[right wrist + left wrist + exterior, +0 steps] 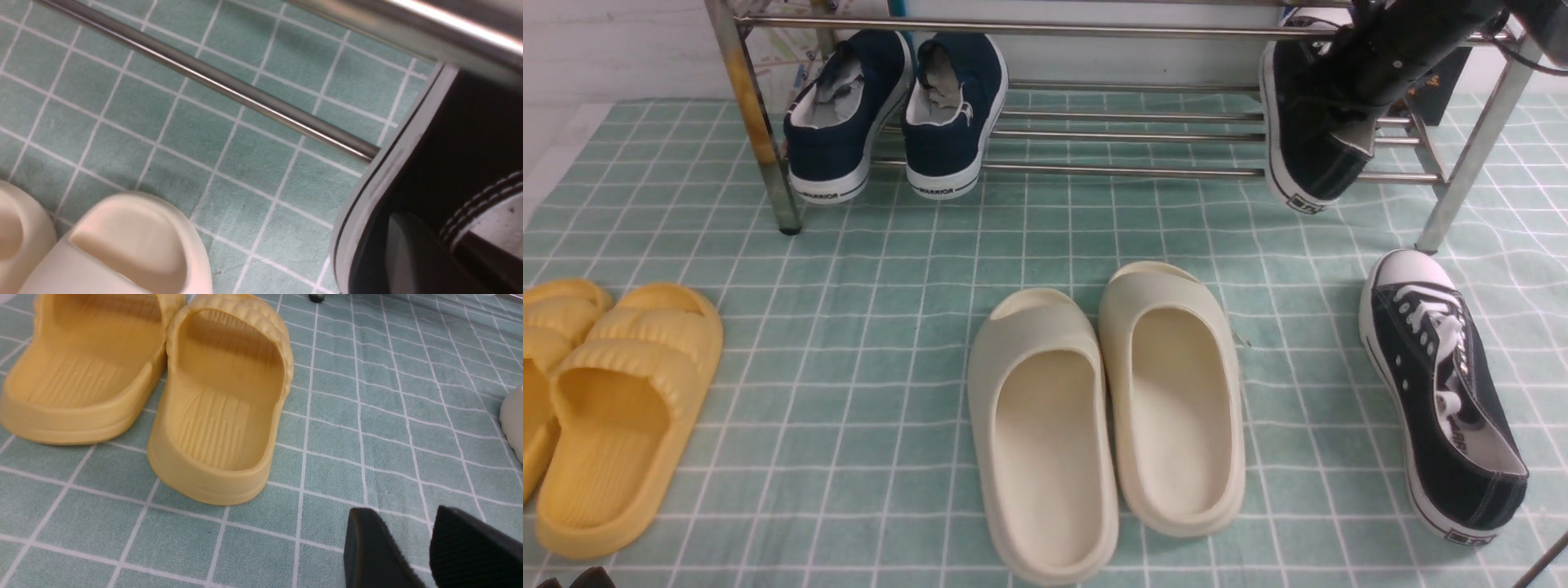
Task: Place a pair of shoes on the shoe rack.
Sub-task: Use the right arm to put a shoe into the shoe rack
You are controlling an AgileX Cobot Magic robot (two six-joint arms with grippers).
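Two shoes of the pair are split up. One black sneaker (1311,155) is at the R end of the shoe rack (1094,31), tipped steeply w/ its heel low and hanging out past the lower shelf's front bar. Its white sole edge shows on the side toward the rack's L end. At the top R corner of the front view the right gripper (1352,118) reaches into the shoe's opening, jaws pressed together on the sneaker's collar. In the R wrist view one finger (408,253) sits inside the shoe, next to the stitched edge. Can't tell if the sole actually rests on the bars. On the checked cloth (890,269) the other black sneaker (1445,400) lies flat near the R edge, toe cap just beside the rack's R front post, heel toward the cloth's near edge.

Over the cloth's near L corner the left gripper (402,526) hovers low, fingers spread w/ only cloth showing btwn them, near the yellow slides (220,416). On the lower shelf at the rack's L end the navy slip-ons (837,139) sit side by side, heels out front. Mid-cloth, the cream slides (1045,425) touch each other, well apart from both sneakers
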